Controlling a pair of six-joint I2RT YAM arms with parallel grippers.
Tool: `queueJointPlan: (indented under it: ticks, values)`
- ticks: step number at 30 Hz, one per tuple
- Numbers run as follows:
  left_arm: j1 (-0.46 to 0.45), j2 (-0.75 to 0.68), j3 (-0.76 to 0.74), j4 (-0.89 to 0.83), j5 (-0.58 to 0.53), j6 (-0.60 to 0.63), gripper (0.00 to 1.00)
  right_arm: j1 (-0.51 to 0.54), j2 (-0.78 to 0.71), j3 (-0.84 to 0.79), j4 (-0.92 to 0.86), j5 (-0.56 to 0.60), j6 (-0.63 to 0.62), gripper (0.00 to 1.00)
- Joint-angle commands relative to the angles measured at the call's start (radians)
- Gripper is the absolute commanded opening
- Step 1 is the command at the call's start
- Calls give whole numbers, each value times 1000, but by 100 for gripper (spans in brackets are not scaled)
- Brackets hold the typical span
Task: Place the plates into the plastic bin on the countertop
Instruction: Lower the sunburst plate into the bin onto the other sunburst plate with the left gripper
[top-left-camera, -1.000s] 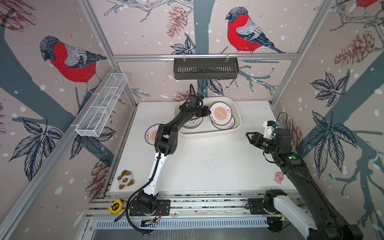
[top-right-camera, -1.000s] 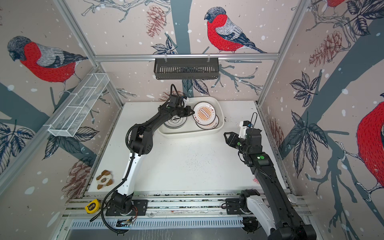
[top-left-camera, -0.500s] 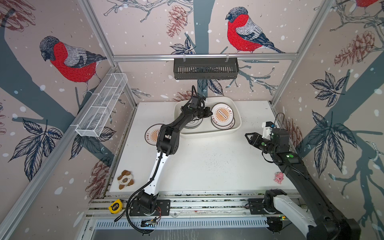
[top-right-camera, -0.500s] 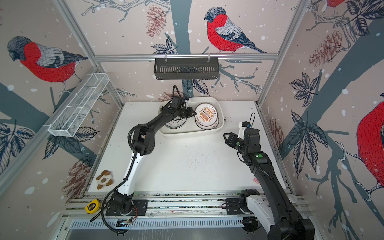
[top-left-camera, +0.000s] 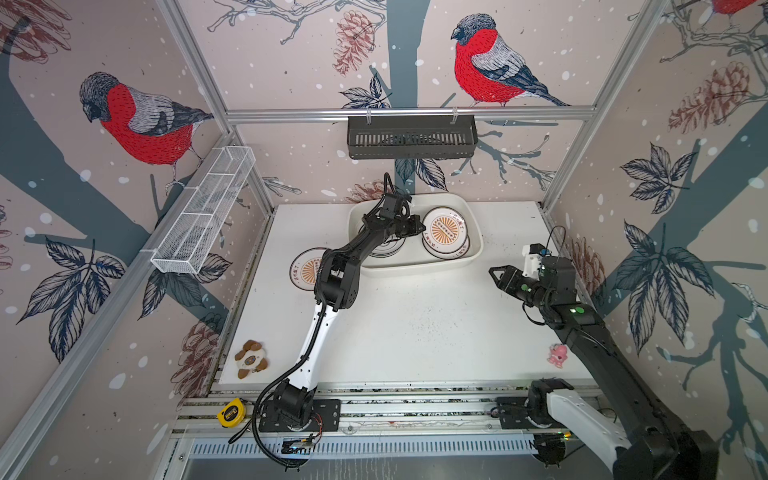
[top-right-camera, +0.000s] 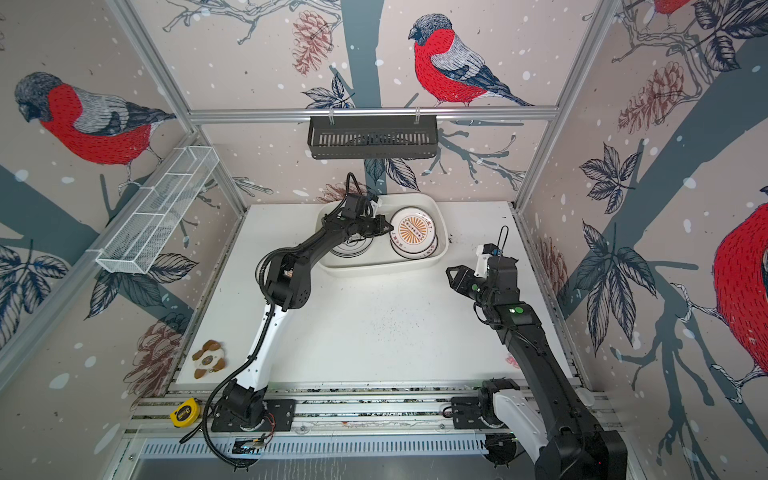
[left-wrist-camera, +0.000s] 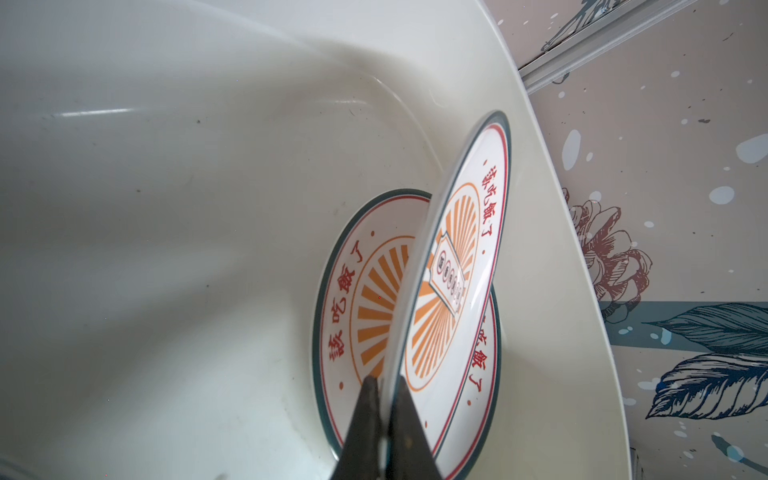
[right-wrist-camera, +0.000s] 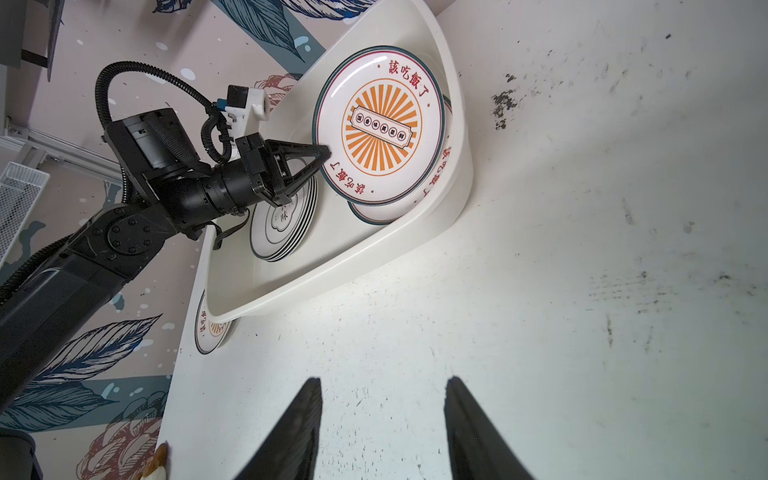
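Note:
My left gripper (left-wrist-camera: 388, 382) is shut on the rim of a sunburst plate (left-wrist-camera: 469, 232). It holds that plate tilted over a second sunburst plate (left-wrist-camera: 353, 299) lying in the plastic bin (left-wrist-camera: 166, 166). In both top views the held plate (top-left-camera: 446, 228) (top-right-camera: 415, 229) is over the bin's right half (top-left-camera: 415, 268). A stack of plates (top-left-camera: 386, 247) fills the left half, partly under the left arm. Another sunburst plate (top-left-camera: 305, 270) lies on the countertop (right-wrist-camera: 540, 249) left of the bin, half hidden by the arm. My right gripper (right-wrist-camera: 382, 380) (top-left-camera: 494, 272) hovers open and empty over the countertop's right side.
A black slotted rack (top-left-camera: 411, 137) hangs on the back wall and a white wire basket (top-left-camera: 203, 212) on the left wall. A brown-and-white toy (top-left-camera: 250, 359) lies front left, a pink toy (top-left-camera: 557, 354) front right. A yellow tape measure (top-left-camera: 230, 412) sits on the front rail.
The left gripper has carried the held plate slightly to the right over the bin's right half. The right arm has barely moved.

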Motion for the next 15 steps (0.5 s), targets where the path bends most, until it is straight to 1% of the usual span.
queueJointPlan:
  ticks: [1,15]
  values:
    - [-5,0,12,66,32,-12,8,0,6,-5,36,-2,3,49]
    - [-11,1,3,66,37,-13,13,0,19,-18,57,-10,6,49]
